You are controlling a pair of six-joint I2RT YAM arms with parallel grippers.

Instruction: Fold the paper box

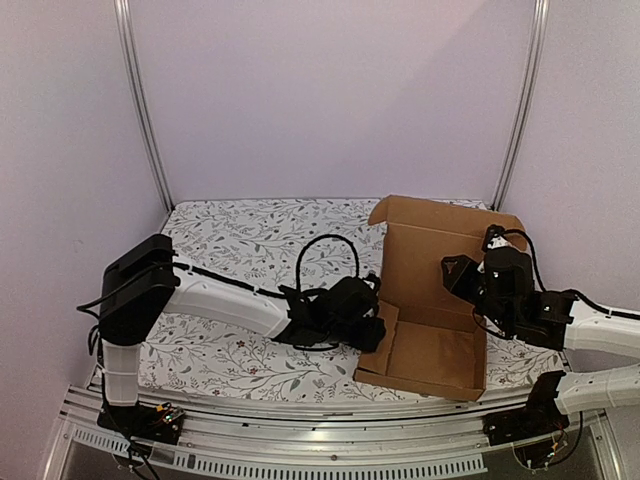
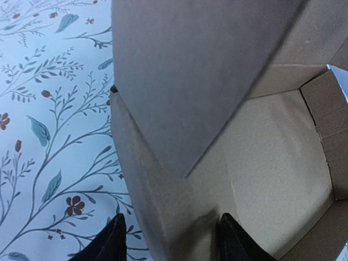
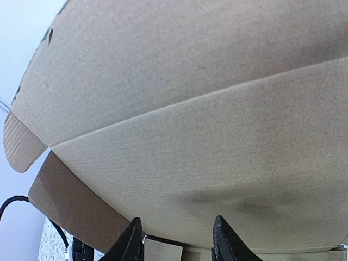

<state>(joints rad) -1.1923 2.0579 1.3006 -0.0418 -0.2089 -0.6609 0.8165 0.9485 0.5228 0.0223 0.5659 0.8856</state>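
Paper box [image 1: 432, 352] sitting open at the table's [image 1: 240, 240] right-centre

Its lid [image 1: 435, 240] is standing upright and one side flap [image 1: 386, 332] is lying inside the tray. The left gripper [image 2: 174, 242] is straddling the left wall, jaws parted and clamping nothing. The right gripper [image 3: 176, 242] is hovering close to the lid, also parted and holding nothing.

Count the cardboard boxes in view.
1. The paper box sits on the right half of the table, lid flap raised at the back, with the left gripper at its left wall and the right gripper by the lid. No other box is visible.
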